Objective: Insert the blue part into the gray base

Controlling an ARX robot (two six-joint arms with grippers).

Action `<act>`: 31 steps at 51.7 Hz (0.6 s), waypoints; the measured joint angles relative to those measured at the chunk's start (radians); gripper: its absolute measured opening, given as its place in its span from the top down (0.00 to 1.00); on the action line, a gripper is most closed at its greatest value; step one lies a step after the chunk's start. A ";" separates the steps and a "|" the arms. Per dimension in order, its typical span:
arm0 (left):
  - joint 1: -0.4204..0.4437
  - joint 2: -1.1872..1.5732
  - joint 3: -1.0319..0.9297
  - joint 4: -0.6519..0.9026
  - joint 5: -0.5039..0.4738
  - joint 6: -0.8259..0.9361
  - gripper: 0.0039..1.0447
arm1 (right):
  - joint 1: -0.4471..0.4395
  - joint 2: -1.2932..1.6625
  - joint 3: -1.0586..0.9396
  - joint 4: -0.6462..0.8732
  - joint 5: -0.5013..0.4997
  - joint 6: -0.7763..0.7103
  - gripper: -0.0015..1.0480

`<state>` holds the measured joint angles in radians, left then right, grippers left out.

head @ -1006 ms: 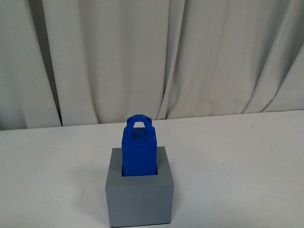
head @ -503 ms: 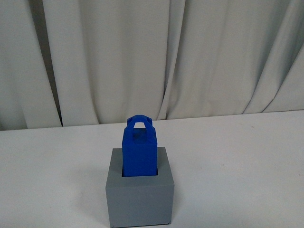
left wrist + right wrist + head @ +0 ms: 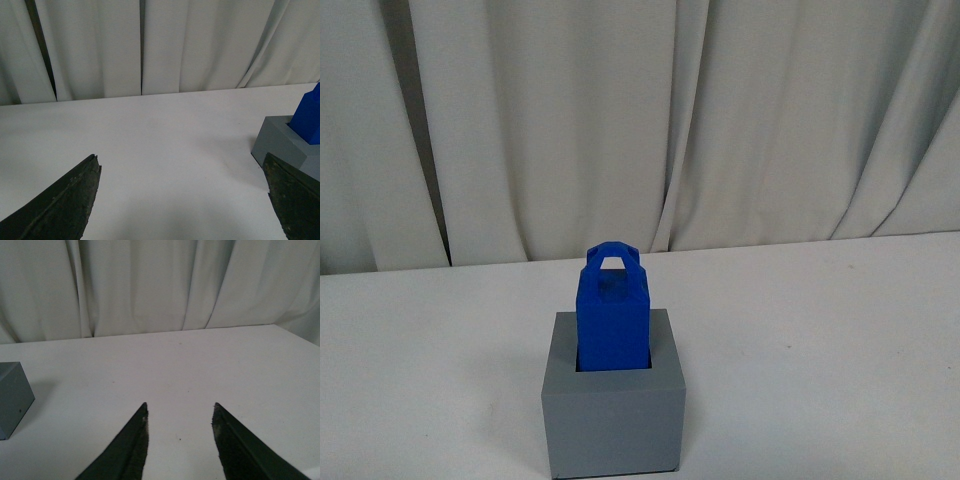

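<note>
Curtain [image 3: 620, 120] filled the upper part of the front view; the table [image 3: 820, 330] filled the lower part. Neither arm appeared there.

The gray base [image 3: 613, 415] stood at lower centre of the front view. The blue part [image 3: 612, 320] stood upright in its recess, handle loop uppermost, most of its body above the rim.

The left gripper [image 3: 182, 197] was spread wide and empty, with the base at that frame's right edge. The right gripper [image 3: 180, 442] was parted more narrowly, also empty.

Judgement: insertion looked complete or nearly so. If seating depth is short, the next move calls for a straight downward press on the handle.
</note>
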<state>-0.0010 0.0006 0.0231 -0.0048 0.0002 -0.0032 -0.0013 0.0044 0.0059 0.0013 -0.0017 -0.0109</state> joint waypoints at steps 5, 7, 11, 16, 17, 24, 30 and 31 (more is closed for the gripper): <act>0.000 0.000 0.000 0.000 0.000 0.000 0.06 | 0.000 0.000 0.000 0.000 0.000 0.000 0.48; 0.000 0.000 0.000 0.000 0.000 0.000 0.06 | 0.000 0.000 0.000 0.000 0.000 0.000 0.43; 0.000 0.000 0.000 0.000 0.000 0.000 0.06 | 0.000 0.000 0.000 0.000 0.000 0.000 0.31; 0.000 0.000 0.000 0.000 0.000 0.000 0.06 | 0.000 0.000 0.000 0.000 0.000 0.000 0.11; 0.000 0.000 0.000 0.000 0.000 0.000 0.06 | 0.000 0.000 0.000 0.000 0.000 0.000 0.07; 0.000 0.000 0.000 0.000 0.000 0.000 0.06 | 0.000 0.000 0.000 0.000 0.000 0.000 0.07; 0.000 0.000 0.000 0.000 0.000 0.000 0.06 | 0.000 0.000 0.000 0.000 0.000 0.001 0.07; 0.000 0.000 0.000 0.000 0.000 0.000 0.06 | 0.000 0.000 0.000 0.000 0.000 0.001 0.07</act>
<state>-0.0010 0.0006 0.0231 -0.0048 0.0002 -0.0032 -0.0013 0.0044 0.0059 0.0013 -0.0017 -0.0101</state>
